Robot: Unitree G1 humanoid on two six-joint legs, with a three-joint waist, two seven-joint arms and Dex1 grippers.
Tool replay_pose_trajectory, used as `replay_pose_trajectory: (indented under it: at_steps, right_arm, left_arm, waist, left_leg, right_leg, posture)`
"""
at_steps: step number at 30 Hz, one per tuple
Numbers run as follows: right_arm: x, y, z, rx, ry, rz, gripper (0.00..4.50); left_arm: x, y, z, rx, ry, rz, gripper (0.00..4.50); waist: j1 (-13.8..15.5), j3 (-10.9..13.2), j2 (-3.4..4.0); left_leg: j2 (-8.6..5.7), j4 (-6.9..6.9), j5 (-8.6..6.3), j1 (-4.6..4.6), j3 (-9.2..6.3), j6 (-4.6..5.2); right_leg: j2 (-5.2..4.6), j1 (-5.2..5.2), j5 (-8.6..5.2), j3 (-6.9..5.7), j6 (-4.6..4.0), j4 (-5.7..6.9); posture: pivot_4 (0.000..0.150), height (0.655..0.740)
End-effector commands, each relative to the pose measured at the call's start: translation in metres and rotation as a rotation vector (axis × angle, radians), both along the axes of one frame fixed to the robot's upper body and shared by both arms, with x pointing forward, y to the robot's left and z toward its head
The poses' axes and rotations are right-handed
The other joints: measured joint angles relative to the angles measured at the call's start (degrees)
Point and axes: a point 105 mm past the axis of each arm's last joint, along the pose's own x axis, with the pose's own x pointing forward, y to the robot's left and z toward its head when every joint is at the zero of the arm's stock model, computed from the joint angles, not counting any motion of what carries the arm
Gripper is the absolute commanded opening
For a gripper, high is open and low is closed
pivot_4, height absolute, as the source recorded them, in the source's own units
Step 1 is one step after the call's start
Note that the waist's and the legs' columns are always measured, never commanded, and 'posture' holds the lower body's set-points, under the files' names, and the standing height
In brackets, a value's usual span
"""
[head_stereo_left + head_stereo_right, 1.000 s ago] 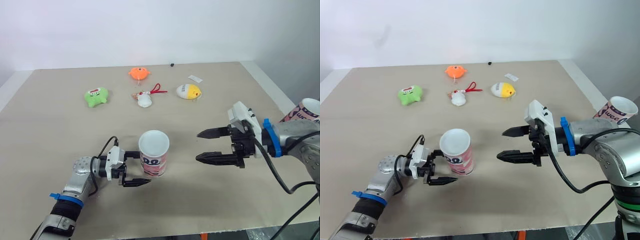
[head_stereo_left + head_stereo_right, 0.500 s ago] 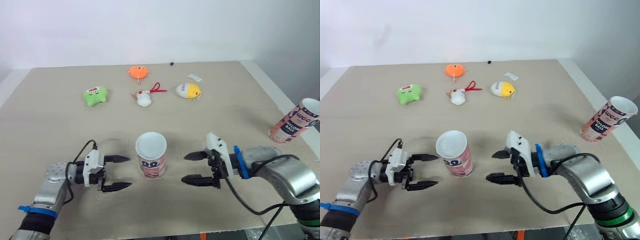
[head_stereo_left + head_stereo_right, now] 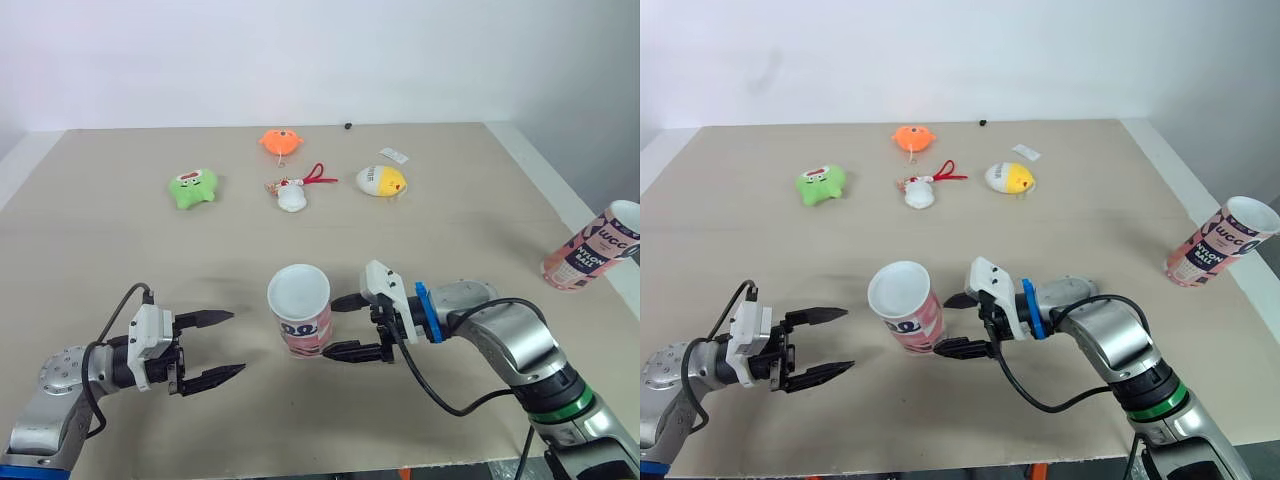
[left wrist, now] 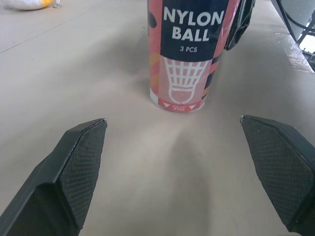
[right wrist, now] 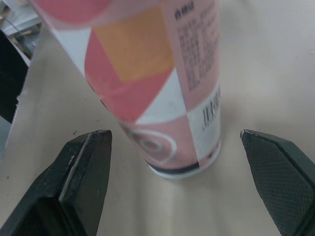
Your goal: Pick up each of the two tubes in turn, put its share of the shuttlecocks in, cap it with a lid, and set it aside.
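A pink and white tube (image 3: 300, 320) marked "NYLON BALL" (image 4: 189, 54) stands upright mid-table, its top uncovered. A second tube of the same kind (image 3: 592, 258) stands at the table's right edge. My left gripper (image 3: 237, 342) is open, a short way left of the middle tube and pointing at it. My right gripper (image 3: 330, 327) is open too, its fingertips reaching the tube's right side. In the right wrist view the tube (image 5: 162, 83) stands close ahead between the two fingers (image 5: 83, 172). I see no contact.
Small plush toys lie at the back: a green one (image 3: 193, 189), an orange one (image 3: 281, 142), a white one with a red cord (image 3: 293, 195) and a yellow and white one (image 3: 379, 181). A white tag (image 3: 393, 155) lies near them.
My left gripper has drawn back to the left, away from the middle tube. My right gripper has come down and moved left up to the tube.
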Motion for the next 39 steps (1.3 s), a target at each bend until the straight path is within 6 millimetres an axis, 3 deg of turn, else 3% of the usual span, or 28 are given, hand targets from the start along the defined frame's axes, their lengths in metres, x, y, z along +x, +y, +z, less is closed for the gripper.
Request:
replay_pose_trajectory:
  at_steps: [1,11,22,34,37,39]
  right_arm:
    - [0.0,0.011,0.01,0.034,-0.028,0.057,4.47]
    - [0.001,0.027,0.01,0.052,-0.036,0.107,4.47]
    - [-0.003,0.03,0.002,0.028,-0.041,0.145,4.47]
    - [0.001,0.035,0.004,0.067,-0.022,0.156,4.47]
    - [0.004,0.033,0.006,0.076,-0.026,0.135,3.58]
    - [0.008,0.032,0.008,0.081,-0.029,0.115,3.58]
  left_arm:
    - [-0.001,0.0,0.013,-0.003,-0.045,0.003,4.5]
    - [0.0,-0.001,0.02,-0.026,-0.07,-0.01,4.5]
    - [0.006,-0.01,0.033,-0.071,-0.09,-0.029,4.5]
    - [0.01,-0.012,0.033,-0.072,-0.092,-0.053,4.5]
    - [0.011,-0.013,0.031,-0.072,-0.09,-0.058,4.5]
    - [0.012,-0.013,0.031,-0.073,-0.089,-0.063,4.5]
  waist:
    - [0.0,0.0,0.0]
    - [-0.02,0.0,0.0]
    - [-0.02,0.0,0.0]
    - [-0.02,0.0,0.0]
    - [-0.01,0.0,0.0]
    - [-0.01,0.0,0.0]
  left_leg:
    - [0.0,0.0,0.0,0.0,0.0,0.0]
    - [0.04,0.01,0.0,0.01,-0.02,0.0]
    - [0.04,0.05,0.0,0.01,-0.02,-0.01]
    - [0.04,0.08,0.01,0.01,-0.02,-0.01]
    - [0.04,0.09,0.01,0.01,-0.03,-0.01]
    - [0.04,0.1,0.01,0.01,-0.03,-0.01]
  right_leg:
    - [0.01,0.0,0.0,0.0,0.0,0.0]
    - [0.06,0.0,0.11,-0.04,0.13,0.04]
    - [0.07,0.01,0.14,-0.04,0.15,0.06]
    - [0.09,0.02,0.15,-0.04,0.15,0.1]
    - [0.09,0.02,0.15,-0.04,0.15,0.11]
    - [0.09,0.02,0.16,-0.04,0.15,0.12]
  posture:
    - [0.15,0.74]
    - [0.15,0.74]
    - [0.15,0.74]
    - [0.15,0.74]
    - [0.15,0.74]
    - [0.15,0.74]
